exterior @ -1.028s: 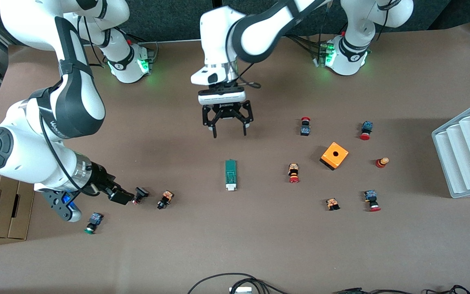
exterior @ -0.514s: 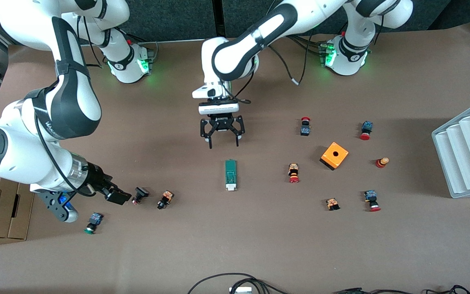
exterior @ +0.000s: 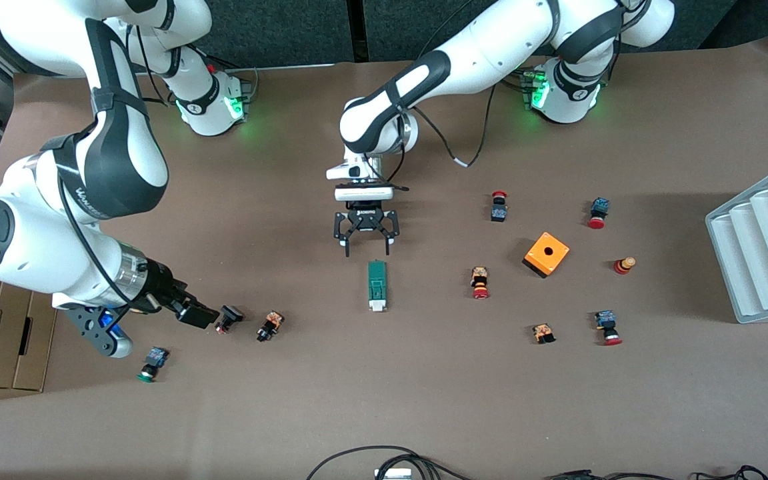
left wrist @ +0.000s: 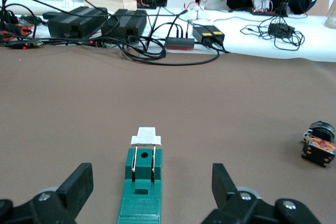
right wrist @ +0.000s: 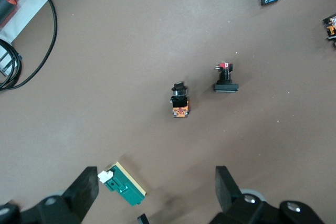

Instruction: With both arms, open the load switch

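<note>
Front view, load switch: the narrow dark-green rectangular load switch (exterior: 377, 285) lies flat near the middle of the brown desk (exterior: 424, 400); its white tab end points toward the front camera
Front view, left claw: the black two-finger left claw (exterior: 365, 252) points at a shallow downward slant toward the front camera, just beside the switch's green end, on the side away from the front camera; its fingers are spread wide and grip nothing
Front view, right claw: the black right claw (exterior: 209, 317) is held high over the right arm's end of the desk, just beside a small black push button (exterior: 229, 318); spread open, nothing in it
Front view, other things: an orange cube with a round hole (exterior: 547, 254) lies toward the left arm's end; a grey ridged tray (exterior: 764, 247) stands at the desk's edge on that end
Left wrist view, load switch: the green block (left wrist: 140, 184) lies between the two black fingers (left wrist: 76, 184), touching neither; the white tab is at the end away from the claw
Left wrist view, claw: spread wide, empty
Right wrist view, load switch: the green block (right wrist: 124, 183) shows on the desk, well apart from this claw
Right wrist view, claw: its fingers (right wrist: 227, 187) stand wide apart, empty; a black-and-orange push button (right wrist: 179, 100) lies on the desk between them, farther off
</note>
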Motion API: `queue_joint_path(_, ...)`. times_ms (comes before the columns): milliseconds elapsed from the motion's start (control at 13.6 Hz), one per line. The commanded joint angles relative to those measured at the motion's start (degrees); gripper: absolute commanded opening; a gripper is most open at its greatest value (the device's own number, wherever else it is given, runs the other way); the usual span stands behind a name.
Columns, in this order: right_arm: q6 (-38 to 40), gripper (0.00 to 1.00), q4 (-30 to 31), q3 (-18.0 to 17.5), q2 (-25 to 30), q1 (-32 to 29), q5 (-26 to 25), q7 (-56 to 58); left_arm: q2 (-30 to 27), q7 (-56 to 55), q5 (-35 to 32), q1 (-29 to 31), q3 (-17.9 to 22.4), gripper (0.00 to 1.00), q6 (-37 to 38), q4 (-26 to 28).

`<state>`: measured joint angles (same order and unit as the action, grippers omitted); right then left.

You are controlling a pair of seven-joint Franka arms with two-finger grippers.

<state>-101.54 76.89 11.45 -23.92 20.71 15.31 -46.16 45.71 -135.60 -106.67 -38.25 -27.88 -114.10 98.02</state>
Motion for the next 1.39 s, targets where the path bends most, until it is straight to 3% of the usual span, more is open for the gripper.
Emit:
queue_joint_path(0,1.25,0.99,-0.51,0.16,0.28,0.30,1.91,-0.42,2.44,-4.40,-4.50,-0.77,0.46,1.00,2.04,-1.17)
queue_joint_path(514,-5.77,0.99,-0.95,-0.02,-4.81,5.48,1.74,-15.78,8.06,-8.54,-12.50,-0.42,0.90,1.00,4.84,-2.13)
queue_joint_path(734,-7.97,0.99,-2.52,-1.25,-8.67,6.80,4.71,-22.72,8.95,-8.45,-13.30,-0.24,2.38,1.00,5.02,-2.22)
queue_joint_path(1321,-15.70,0.98,-5.69,-0.55,-19.75,15.24,5.69,-44.69,11.68,-11.35,-15.50,-2.09,3.01,1.00,10.37,-3.19)
